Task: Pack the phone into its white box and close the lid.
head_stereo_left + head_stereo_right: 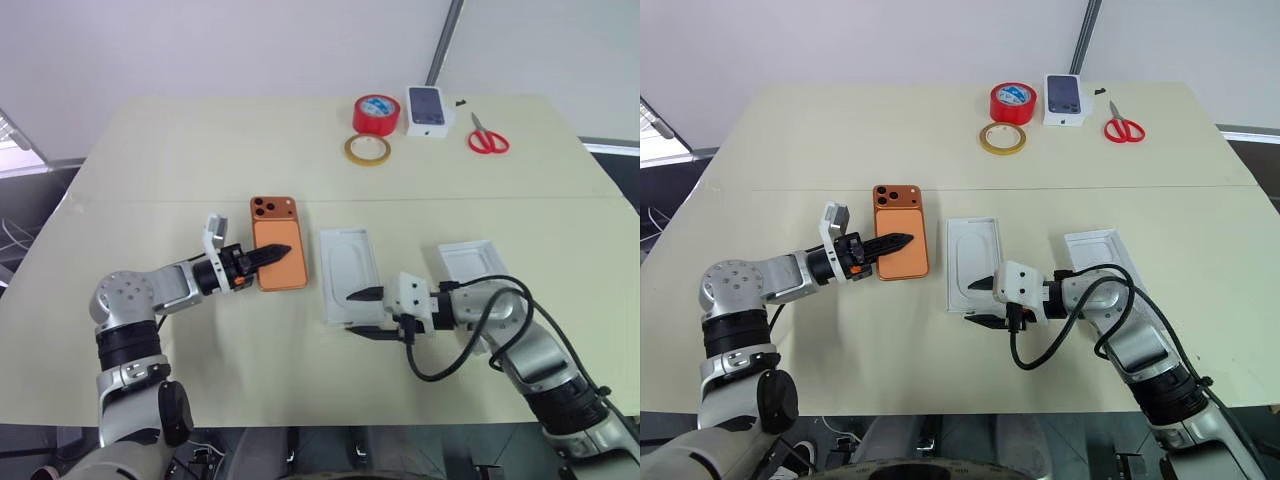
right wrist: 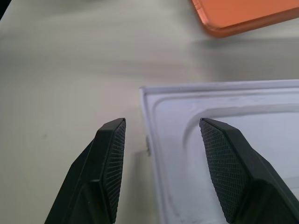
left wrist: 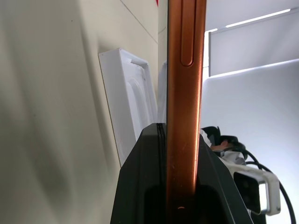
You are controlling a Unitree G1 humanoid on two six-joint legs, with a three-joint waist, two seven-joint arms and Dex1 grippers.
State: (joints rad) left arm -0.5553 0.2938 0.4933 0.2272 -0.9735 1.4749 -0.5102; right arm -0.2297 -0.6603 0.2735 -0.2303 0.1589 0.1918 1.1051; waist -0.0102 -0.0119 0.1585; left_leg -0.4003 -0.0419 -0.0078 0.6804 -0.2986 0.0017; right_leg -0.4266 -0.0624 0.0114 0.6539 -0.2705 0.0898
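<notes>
Left jaws are closed on the phone (image 1: 279, 256), pinching its near-left edge; in the left wrist view the orange side rail runs up between the two black fingers (image 3: 140, 186). Left gripper (image 1: 268, 255) points right, roughly level, w/ the phone held back-up above the table (image 1: 180, 180), camera cluster at its far end. Right jaws stand apart, holding nothing: the right gripper (image 1: 366, 313) straddles the near-left corner of the white box (image 1: 348, 272), one finger over the bare table just outside the rim, the other over the recess, as the right wrist view shows. Can't tell if either fingertip touches the rim.

Box sits just right of the phone, a narrow strip of table between them, long sides approx. parallel. Its rounded recess faces up, empty. Lid (image 1: 470, 262) lies right of the box, rim up, partly behind the right arm & its black cable.

Far side of the table, well apart from all this: red tape roll (image 1: 376, 113), a flat tan tape ring (image 1: 367, 150) just near of it, a small white box w/ a dark phone picture (image 1: 427, 110) to the right, then red-handled scissors (image 1: 487, 137) further right.
</notes>
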